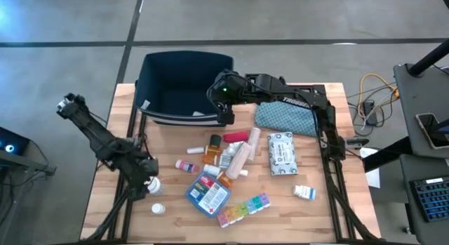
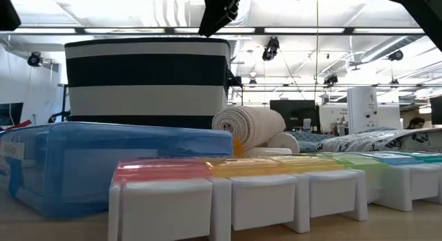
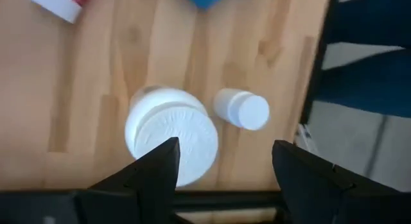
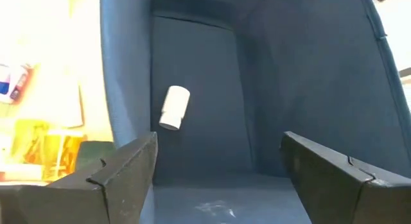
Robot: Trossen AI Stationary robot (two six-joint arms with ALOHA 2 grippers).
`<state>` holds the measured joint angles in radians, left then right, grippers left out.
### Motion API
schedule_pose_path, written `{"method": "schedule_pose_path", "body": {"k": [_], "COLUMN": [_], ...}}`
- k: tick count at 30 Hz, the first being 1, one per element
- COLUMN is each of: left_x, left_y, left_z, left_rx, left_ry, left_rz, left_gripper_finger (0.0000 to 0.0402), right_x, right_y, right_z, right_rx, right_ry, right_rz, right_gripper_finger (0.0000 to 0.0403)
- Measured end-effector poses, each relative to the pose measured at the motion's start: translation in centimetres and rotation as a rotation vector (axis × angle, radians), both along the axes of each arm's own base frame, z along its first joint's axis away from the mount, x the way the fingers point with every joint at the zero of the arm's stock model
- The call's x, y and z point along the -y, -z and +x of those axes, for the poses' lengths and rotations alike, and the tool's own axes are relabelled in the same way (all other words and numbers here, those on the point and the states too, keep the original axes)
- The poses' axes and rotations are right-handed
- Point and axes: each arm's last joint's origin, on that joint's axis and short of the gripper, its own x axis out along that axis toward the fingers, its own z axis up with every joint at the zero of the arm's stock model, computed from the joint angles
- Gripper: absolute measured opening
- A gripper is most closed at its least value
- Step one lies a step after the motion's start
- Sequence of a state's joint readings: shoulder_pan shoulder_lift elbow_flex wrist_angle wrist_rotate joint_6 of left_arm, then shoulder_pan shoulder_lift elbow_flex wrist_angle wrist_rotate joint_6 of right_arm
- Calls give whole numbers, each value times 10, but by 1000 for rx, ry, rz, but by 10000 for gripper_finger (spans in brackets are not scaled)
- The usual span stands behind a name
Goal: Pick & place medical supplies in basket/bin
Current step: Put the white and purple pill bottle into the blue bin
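Navy bin [image 1: 184,80] under spread right end effector [image 1: 225,113], "TROSSEN" on its arm [image 1: 298,100]; left end effector [image 1: 150,180] spread.

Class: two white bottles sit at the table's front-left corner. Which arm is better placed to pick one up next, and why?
Left. The left gripper hangs open right over the two white bottles, while the right gripper is open above the bin, across the table.

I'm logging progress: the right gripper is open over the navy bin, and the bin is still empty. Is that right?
Not quite. The right gripper is open over the navy bin, but the bin is not empty: the right wrist view shows a small white bottle inside it.
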<state>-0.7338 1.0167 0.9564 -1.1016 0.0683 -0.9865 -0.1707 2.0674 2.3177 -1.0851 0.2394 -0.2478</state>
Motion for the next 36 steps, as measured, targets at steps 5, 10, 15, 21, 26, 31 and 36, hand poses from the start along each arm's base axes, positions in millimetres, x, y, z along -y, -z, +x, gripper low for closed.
{"method": "schedule_pose_path", "body": {"k": [5, 10, 15, 21, 26, 31, 36], "left_x": [3, 8, 21, 26, 22, 26, 27], "left_y": [1, -7, 2, 22, 31, 45, 63], "left_z": [0, 4, 9, 8, 8, 12, 11], "left_rx": [-106, -145, -139, -138, -100, -49, -59], "left_ry": [-33, -6, 63, 125, 89, 80, 69], "left_rz": [157, 210, 236, 296, 342, 302, 267], "left_gripper_finger": [248, 290, 324, 332, 332, 332, 332], "right_x": [0, 0, 0, 0, 0, 0, 0], "right_y": [0, 0, 0, 0, 0, 0, 0], "right_z": [0, 0, 0, 0, 0, 0, 0], "right_rx": [0, 1, 6, 7, 10, 12, 14], "right_ry": [-1, 2, 11, 14, 21, 26, 32], "right_rz": [0, 2, 11, 13, 20, 24, 29], "right_gripper_finger": [333, 342, 348, 349, 348, 348, 348]}}
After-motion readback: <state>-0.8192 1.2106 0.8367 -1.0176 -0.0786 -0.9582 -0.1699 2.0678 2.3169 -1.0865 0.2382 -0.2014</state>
